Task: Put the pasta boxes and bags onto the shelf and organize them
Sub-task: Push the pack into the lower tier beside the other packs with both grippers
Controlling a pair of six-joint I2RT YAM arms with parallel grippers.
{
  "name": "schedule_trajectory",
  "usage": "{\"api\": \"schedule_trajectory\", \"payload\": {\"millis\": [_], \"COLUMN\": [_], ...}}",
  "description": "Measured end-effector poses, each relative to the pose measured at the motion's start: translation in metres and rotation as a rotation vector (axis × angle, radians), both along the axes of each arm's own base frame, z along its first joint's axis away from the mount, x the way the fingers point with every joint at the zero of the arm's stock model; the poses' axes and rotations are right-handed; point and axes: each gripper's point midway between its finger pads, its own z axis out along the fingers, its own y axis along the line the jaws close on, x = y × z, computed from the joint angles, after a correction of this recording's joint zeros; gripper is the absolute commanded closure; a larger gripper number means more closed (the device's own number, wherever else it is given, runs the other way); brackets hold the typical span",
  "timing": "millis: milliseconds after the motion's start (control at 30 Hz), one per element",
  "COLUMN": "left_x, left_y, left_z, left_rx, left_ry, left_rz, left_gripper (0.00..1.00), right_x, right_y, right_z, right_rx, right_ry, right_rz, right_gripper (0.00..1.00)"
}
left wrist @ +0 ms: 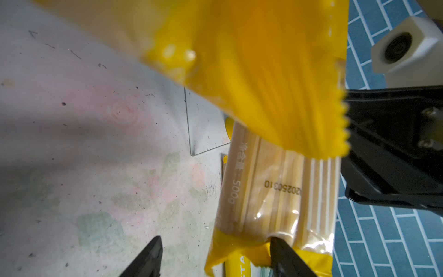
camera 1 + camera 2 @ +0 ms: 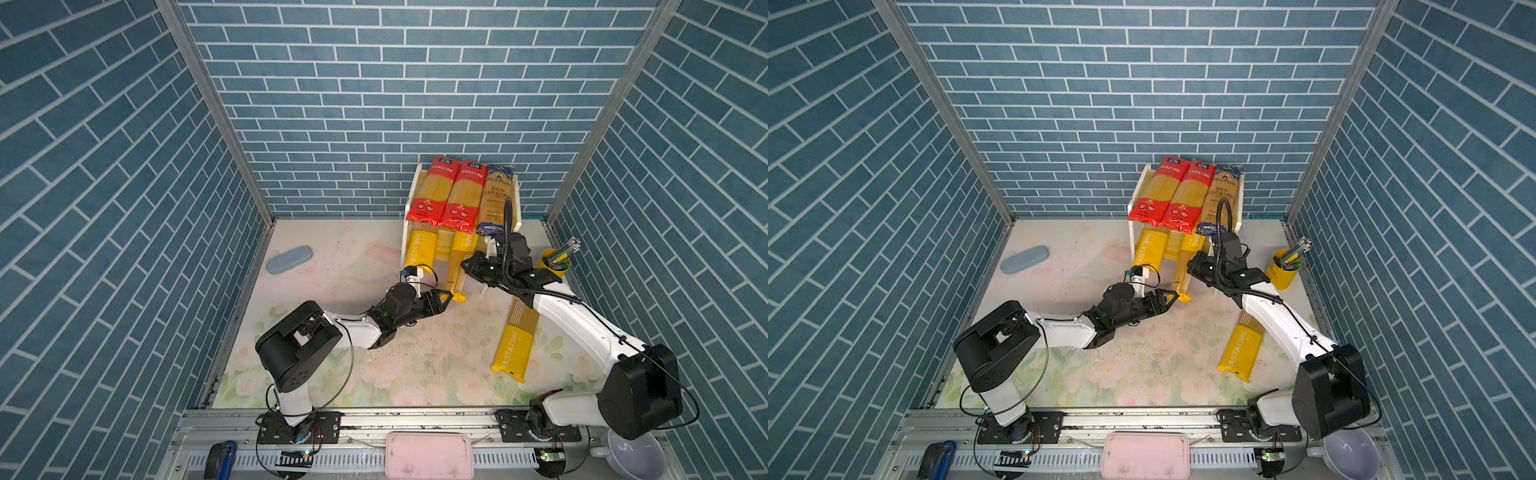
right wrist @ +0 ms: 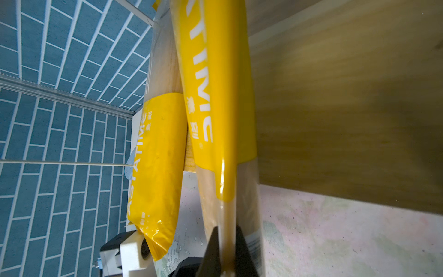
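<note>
Currently pinching the striped spaghetti packet, half on the lower board of the shelf, by its thin edge with the right pincer, left pincer spread at its near end; probably light, slick, brittle: better gripped mid-body.

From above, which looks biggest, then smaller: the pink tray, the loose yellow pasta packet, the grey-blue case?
1. pink tray
2. loose yellow pasta packet, partly hidden by the right arm
3. grey-blue case
</note>
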Motion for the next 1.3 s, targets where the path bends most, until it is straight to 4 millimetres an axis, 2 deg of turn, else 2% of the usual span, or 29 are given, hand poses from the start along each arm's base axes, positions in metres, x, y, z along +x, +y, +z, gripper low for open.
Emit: {"api": "schedule_trajectory", "payload": {"millis": [133,233,333,467,600,967,1300], "left_x": [-0.002,-0.002,-0.002,-0.001,-0.001,0.000,0.000], "left_y": [-0.008,-0.012,-0.012,-0.012,-0.011,-0.012,-0.012], "left_z": [0.022,0.045,0.058,0.057,0.056,0.058,0.058], "left_rx": [-0.068,-0.121,-0.147,-0.143,-0.136,-0.137,-0.137], "left_ry": [-0.038,-0.078,-0.101,-0.102,-0.104,-0.105,-0.105], "left_rz": [-0.020,-0.024,-0.024,-0.018,-0.017,-0.019,-0.019], "left_gripper": [0.36,0.38,0.39,0.39,0.44,0.52,0.56], "right_x": [-0.001,-0.002,-0.005,-0.011,-0.020,-0.037,-0.052], "right_y": [0.003,0.007,0.011,0.014,0.012,0.002,-0.003], "right_z": [0.002,0.002,0.002,0.004,0.005,-0.002,-0.009], "right_rx": [0.014,0.018,0.019,0.012,0.001,-0.018,0.007], "right_ry": [0.000,0.000,0.006,0.009,0.006,0.013,0.018], "right_rz": [0.003,0.006,0.002,-0.011,-0.028,-0.056,-0.069], "right_gripper": [0.75,0.72,0.70,0.69,0.68,0.66,0.55]}}
